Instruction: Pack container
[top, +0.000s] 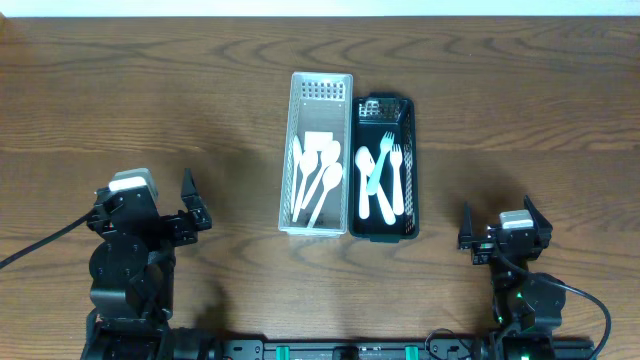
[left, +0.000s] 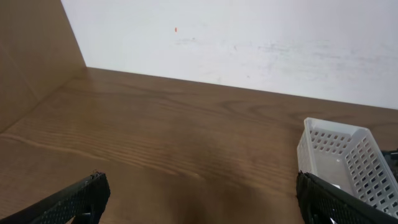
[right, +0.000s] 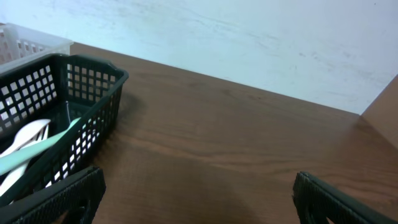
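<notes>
A white perforated basket (top: 287, 150) stands at the table's middle and holds several white spoons (top: 318, 180). Touching its right side, a dark green basket (top: 411, 150) holds white forks and a pale green utensil (top: 382, 180). My left gripper (top: 190, 210) is open and empty, well left of the white basket, whose far end shows in the left wrist view (left: 339, 155). My right gripper (top: 498, 232) is open and empty, right of the green basket, which shows in the right wrist view (right: 74, 93) with cutlery (right: 28, 146) inside.
The wooden table (top: 150, 90) runs to a white wall at the back in both wrist views. A brown side panel (left: 31, 56) stands at the far left. Arm bases and a rail line the front edge.
</notes>
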